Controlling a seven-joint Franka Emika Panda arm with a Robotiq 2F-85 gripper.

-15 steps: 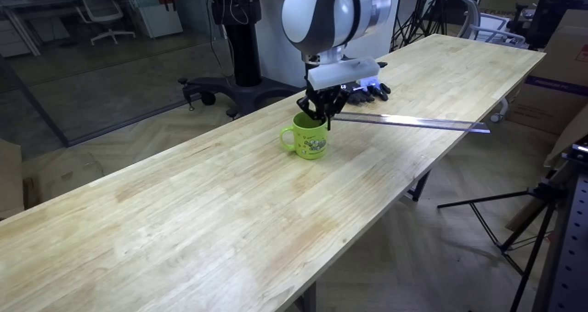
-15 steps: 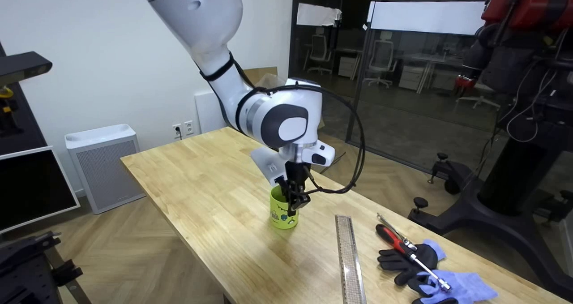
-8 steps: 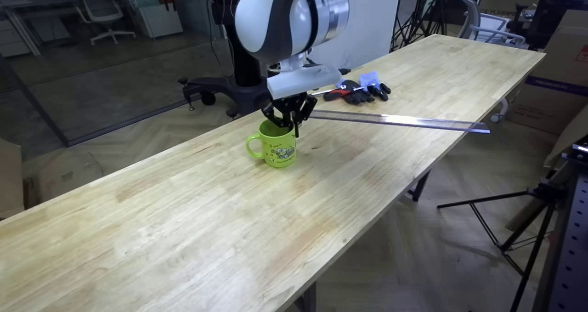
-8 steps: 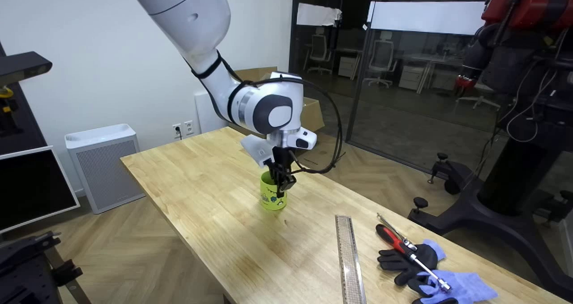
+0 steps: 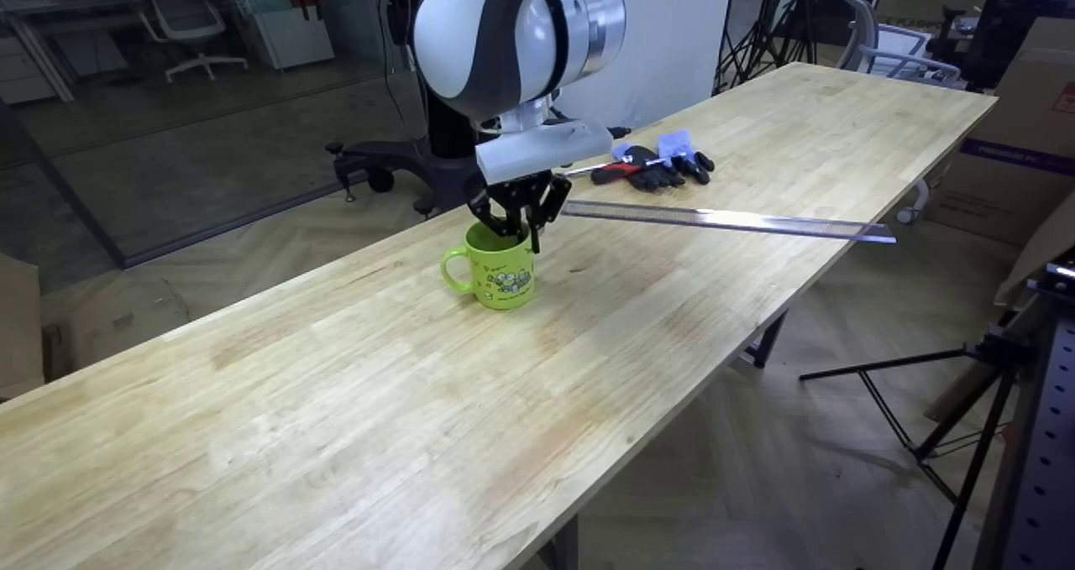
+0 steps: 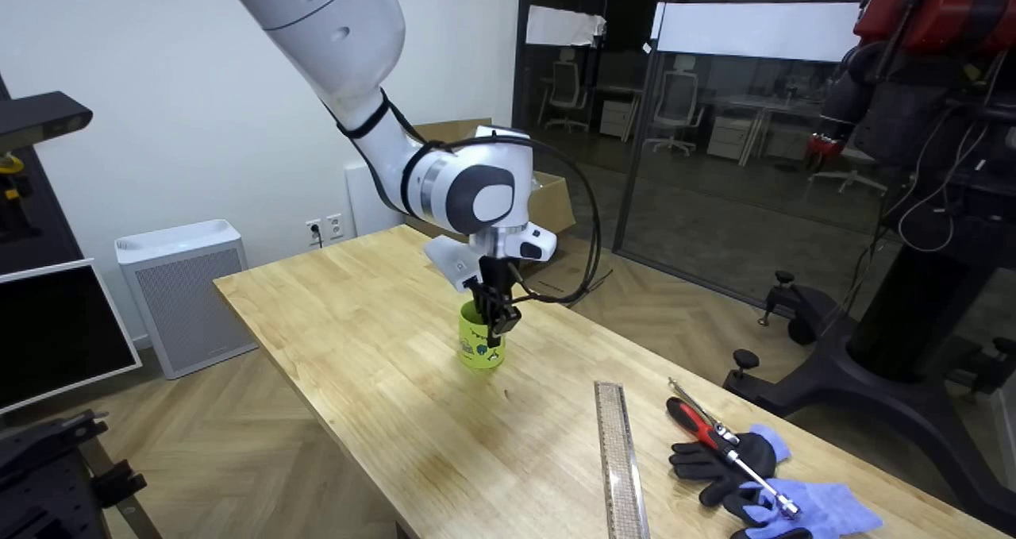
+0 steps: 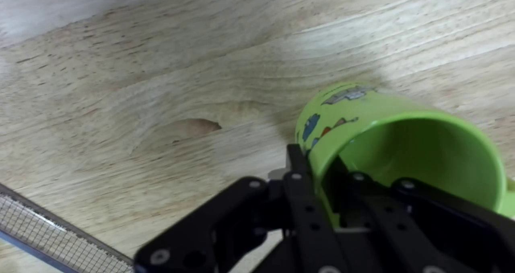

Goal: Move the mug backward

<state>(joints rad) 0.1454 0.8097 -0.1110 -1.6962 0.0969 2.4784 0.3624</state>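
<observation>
a long pale wooden table runs from the lower left to the upper right of an exterior view, with a dark glass partition at the upper left. the lime-green mug is upright near the middle of that frame, loop handle to the left; whether its base touches the table is hard to tell. the gripper is opening at the mug's wall: right of centre in the wrist view, one finger is inside the rim, the other outside. at the bottom of an exterior view lies a ruler, with gloves to its right and a red-handled tool across them.
</observation>
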